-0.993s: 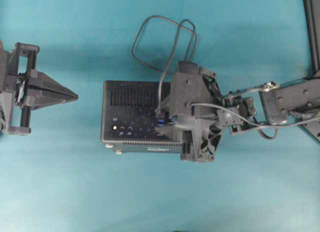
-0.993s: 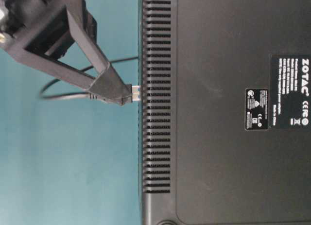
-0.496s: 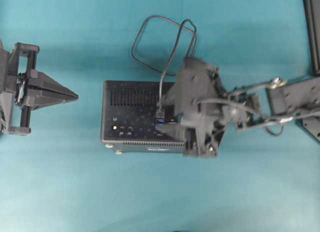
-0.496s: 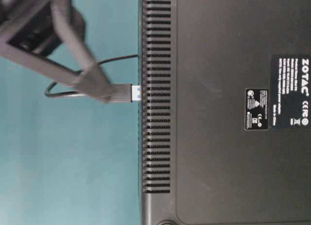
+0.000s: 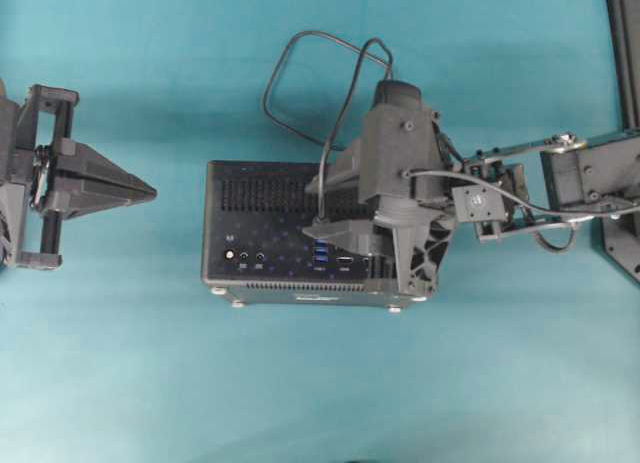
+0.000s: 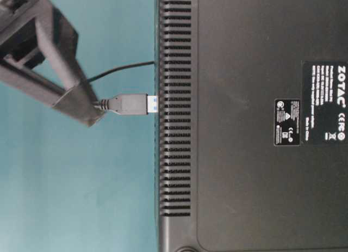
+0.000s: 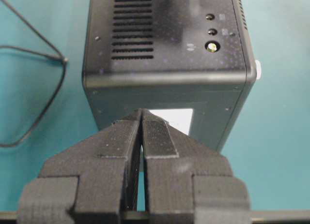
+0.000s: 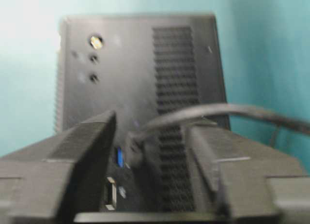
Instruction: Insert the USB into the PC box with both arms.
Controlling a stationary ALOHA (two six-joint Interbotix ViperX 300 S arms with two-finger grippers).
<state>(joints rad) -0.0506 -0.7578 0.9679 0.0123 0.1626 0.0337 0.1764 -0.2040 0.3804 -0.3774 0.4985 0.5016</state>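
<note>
The USB (image 6: 129,104) plug stands in a port of the PC box (image 5: 262,231), its long axis square to that face; the right end effector (image 8: 150,151), spread, straddles it, while the left end effector (image 5: 140,192), pressed together, waits at nine o'clock.

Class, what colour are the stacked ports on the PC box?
Blue; the stacked ports show best in the overhead view.

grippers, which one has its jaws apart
The right gripper, over the PC box; the left gripper has its jaws pressed together.
</note>
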